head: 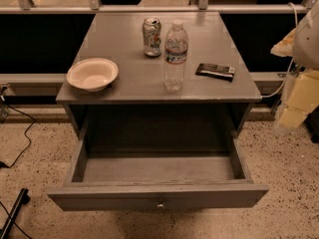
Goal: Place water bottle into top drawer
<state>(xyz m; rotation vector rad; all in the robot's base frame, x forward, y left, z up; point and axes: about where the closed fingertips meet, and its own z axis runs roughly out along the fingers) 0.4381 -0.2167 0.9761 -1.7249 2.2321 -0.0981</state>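
The water bottle (175,56), clear ribbed plastic with a white cap and a white-and-red label band, stands upright on the grey cabinet top (134,86), right of centre. The top drawer (158,195) is pulled fully out toward me, with a small round metal knob at the middle of its flat front panel, and nothing lies in it. My gripper (293,111) shows as a pale, blurred shape at the right edge of the view, beside the cabinet's right side, well apart from the bottle and holding nothing that I can see.
A soda can (152,36) stands just behind and left of the bottle. A white bowl (92,74) sits at the front left of the top. A dark flat packet (215,71) lies to the bottle's right. Black cables (20,143) run over the speckled floor at left.
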